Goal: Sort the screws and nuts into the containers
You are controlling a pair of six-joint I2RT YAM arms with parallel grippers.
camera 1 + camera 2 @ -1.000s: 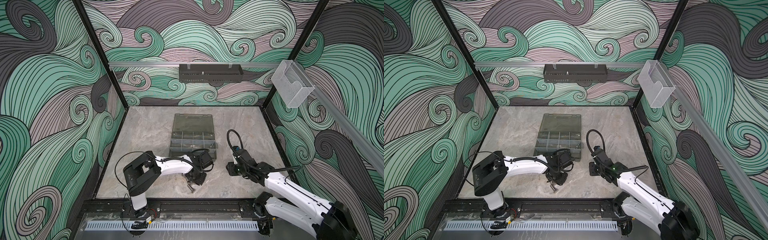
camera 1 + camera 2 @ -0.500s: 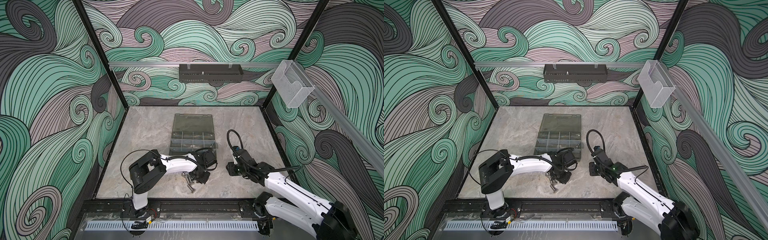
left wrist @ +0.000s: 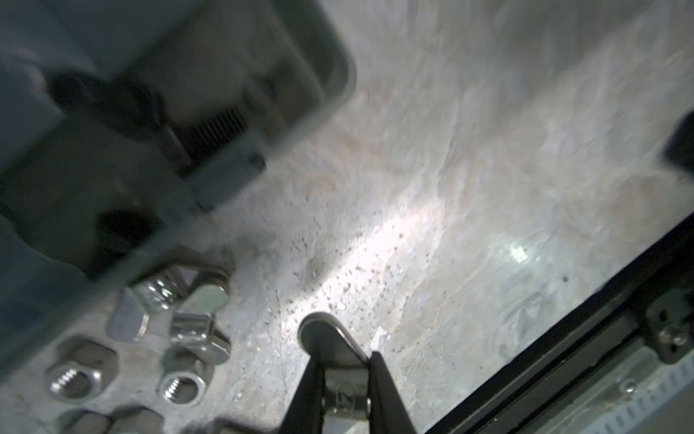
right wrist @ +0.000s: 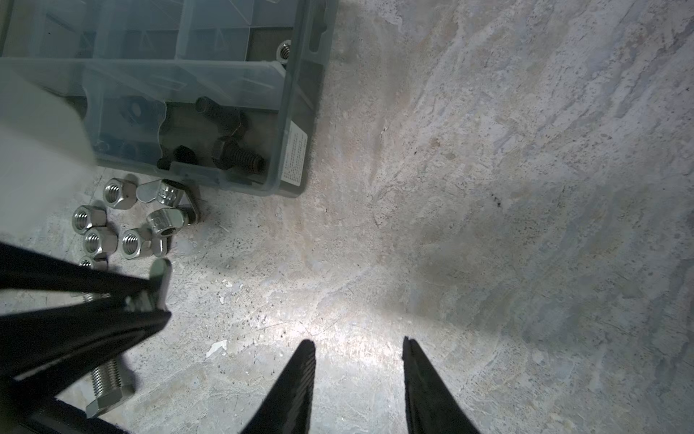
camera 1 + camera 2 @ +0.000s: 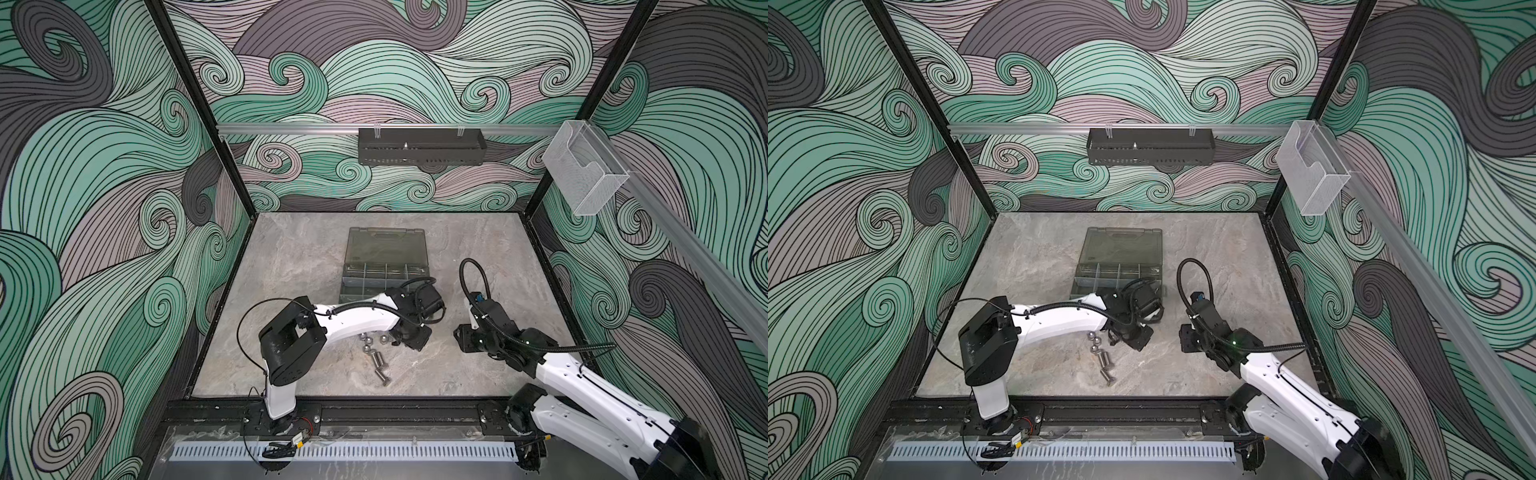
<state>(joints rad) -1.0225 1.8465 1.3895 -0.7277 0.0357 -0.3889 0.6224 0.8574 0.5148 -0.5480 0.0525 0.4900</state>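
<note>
Two silver screws (image 5: 377, 360) lie loose on the table (image 5: 291, 299) near its front edge, and just behind them sits a huddle of silver nuts (image 5: 367, 348). That is about all both top views give of the hardware. The left arm's wrist hangs over the near right corner of the organiser case (image 5: 386, 249), whose lid lies open towards the back wall, and it hides its own fingers.

Over to the left wrist camera, and here's the grip. The left gripper (image 3: 343, 360) is pinched tight on a winged silver piece (image 3: 325, 338), its rounded flat tab poking out past the tips, low over the table. The nuts (image 3: 180, 387) lie just beside it, some with their threaded bores facing up, and the case wall is only a blur.

The right wrist view sharpens things up. The corner compartment (image 4: 293, 112) holds black screws (image 4: 236, 154), and one silver nut (image 4: 283, 50) rests in the compartment next to it. The same view catches the left fingers side-on, clamped on that silver piece (image 4: 157, 278). The right gripper (image 4: 356, 349) has its fingers parted with nothing between them, only bare table, and it is well clear of the case and the nuts.
</note>
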